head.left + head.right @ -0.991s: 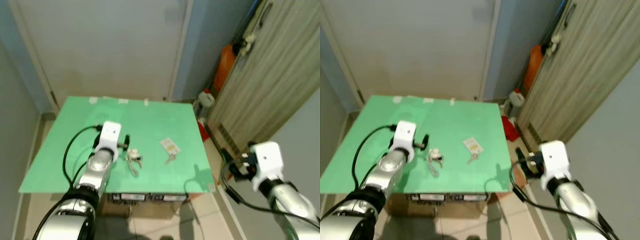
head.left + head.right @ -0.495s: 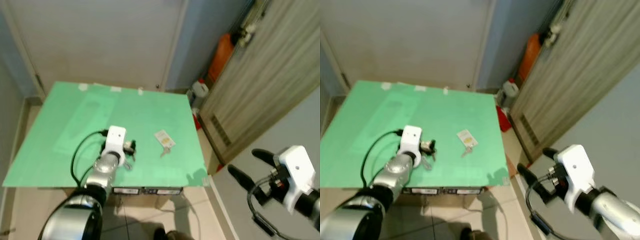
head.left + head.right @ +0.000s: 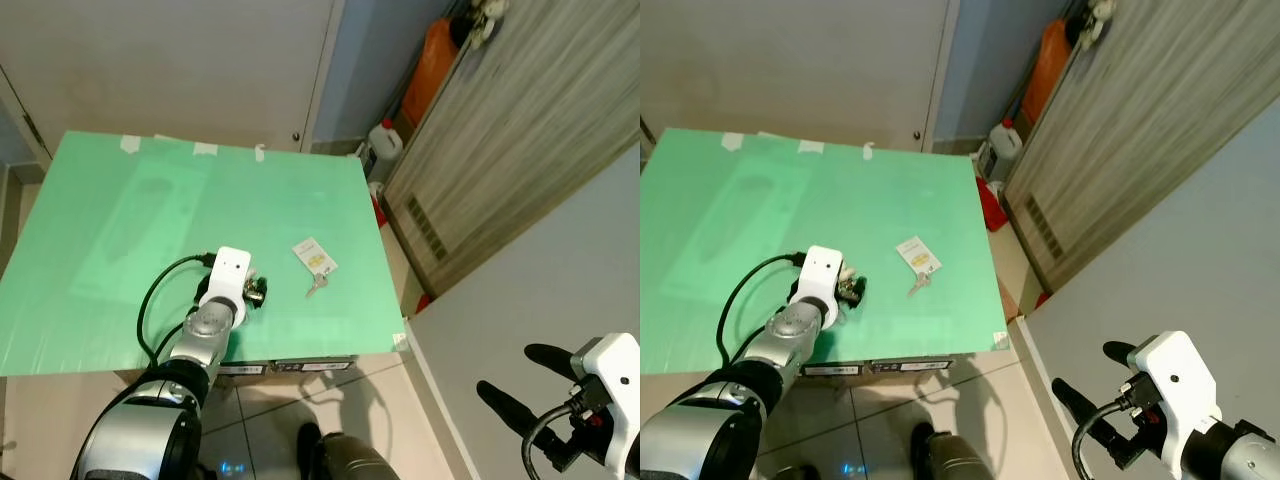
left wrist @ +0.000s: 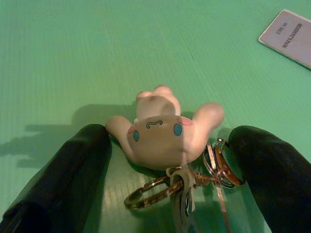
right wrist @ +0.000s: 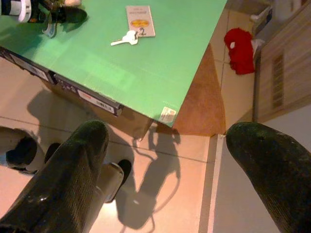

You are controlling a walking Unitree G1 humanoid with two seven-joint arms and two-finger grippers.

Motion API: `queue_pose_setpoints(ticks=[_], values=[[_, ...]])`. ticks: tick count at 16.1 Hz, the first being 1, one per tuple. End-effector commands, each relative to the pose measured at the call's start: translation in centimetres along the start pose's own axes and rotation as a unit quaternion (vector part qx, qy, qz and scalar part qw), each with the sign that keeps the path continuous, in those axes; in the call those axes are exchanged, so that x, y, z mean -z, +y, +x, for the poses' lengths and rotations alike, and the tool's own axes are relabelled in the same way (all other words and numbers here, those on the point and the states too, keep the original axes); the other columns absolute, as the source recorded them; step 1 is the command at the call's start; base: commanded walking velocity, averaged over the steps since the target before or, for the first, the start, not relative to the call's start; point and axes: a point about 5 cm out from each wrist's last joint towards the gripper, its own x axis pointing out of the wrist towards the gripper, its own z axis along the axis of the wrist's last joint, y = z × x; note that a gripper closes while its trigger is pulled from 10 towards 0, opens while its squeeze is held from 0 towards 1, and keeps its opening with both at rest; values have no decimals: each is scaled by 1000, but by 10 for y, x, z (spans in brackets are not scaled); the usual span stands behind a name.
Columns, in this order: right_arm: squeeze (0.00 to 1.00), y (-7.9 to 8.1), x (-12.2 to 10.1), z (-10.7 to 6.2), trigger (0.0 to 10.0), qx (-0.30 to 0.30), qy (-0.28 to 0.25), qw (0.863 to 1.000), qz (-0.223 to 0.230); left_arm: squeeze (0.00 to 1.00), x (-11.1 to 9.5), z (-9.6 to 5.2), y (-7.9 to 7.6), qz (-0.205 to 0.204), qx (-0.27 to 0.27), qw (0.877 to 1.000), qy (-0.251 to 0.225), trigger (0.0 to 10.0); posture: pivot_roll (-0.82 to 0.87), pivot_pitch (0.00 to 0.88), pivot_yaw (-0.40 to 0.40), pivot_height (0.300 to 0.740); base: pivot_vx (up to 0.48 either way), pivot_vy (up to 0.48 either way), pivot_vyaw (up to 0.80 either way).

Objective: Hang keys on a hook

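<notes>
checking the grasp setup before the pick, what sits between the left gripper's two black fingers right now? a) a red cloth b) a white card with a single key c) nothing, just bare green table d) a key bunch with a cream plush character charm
d: in the left wrist view the left gripper has its fingers open on either side of the key bunch with its cream plush charm, lying on the green table.

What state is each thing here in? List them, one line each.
left hand: open, fingers either side of the keyring, on the green table.
keyring: lying flat on the table, not gripped, plush charm attached.
tagged key: lying flat, apart from the keyring.
right hand: open, holding nothing, off the table.
white jug: upright, capped, on the floor.
</notes>
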Motion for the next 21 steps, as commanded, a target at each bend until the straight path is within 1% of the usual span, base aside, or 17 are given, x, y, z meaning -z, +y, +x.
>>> queue_pose_setpoints(ticks=[1, 3, 6, 7, 11, 13, 15, 16, 17, 19, 20, 21], values=[[0, 1, -1, -3, 10000, 0, 5, 1000, 5, 0, 12, -2, -9, 14, 18, 999, 25, 10000, -522, 276, -201, 740, 0, 0, 0], [0, 3, -5, -7, 10000, 2, 3, 1000, 8, 0, 19, -4, -8, 27, 16, 999, 40, 10000, -523, 276, -199, 740, 0, 0, 0], [0, 4, -5, -8, 10000, 3, 6, 1000, 9, 0, 24, -5, -5, 20, 8, 998, 52, 10000, -518, 272, -194, 740, 0, 0, 0], [0, 3, -5, -9, 10000, 4, 7, 1000, 9, 0, 25, -5, -4, 18, 4, 998, 54, 0, -516, 270, -193, 740, 0, 0, 0], [0, 9, -3, -10, 10000, 7, 9, 1000, 14, 0, 28, -6, -1, 21, 3, 998, 63, 0, -506, 262, -184, 740, 0, 0, 0], [0, 12, -1, -11, 10000, 6, 11, 1000, 18, 0, 31, -7, -2, 42, 17, 996, 76, 0, -498, 266, -180, 740, 0, 0, 0], [0, 14, -2, -10, 10000, 5, 9, 1000, 22, 0, 31, -7, -3, 49, 22, 996, 74, 0, -493, 266, -177, 740, 0, 0, 0], [0, 15, -1, -10, 10000, 5, 8, 1000, 24, 0, 27, -6, -3, 56, 27, 996, 62, 0, -484, 265, -174, 740, 0, 0, 0], [0, 16, 0, -10, 10000, 6, 8, 1000, 26, 0, 22, -5, -4, 53, 29, 997, 48, 0, -475, 267, -171, 740, 0, 0, 0], [0, 19, 0, -11, 10000, 4, 5, 999, 32, 0, 15, -4, -1, 24, 21, 999, 28, 0, -475, 267, -171, 740, 0, 0, 0], [0, 23, -2, -12, 10000, -13, -1, 999, 33, 0, 14, -4, 2, 4, 11, 1000, 23, 0, -467, 266, -166, 740, 0, 0, 0], [0, 26, -2, -12, 10000, -24, -3, 999, 32, 0, 15, -4, 3, -1, 7, 1000, 24, 0, -466, 261, -160, 740, 0, 0, 0]])
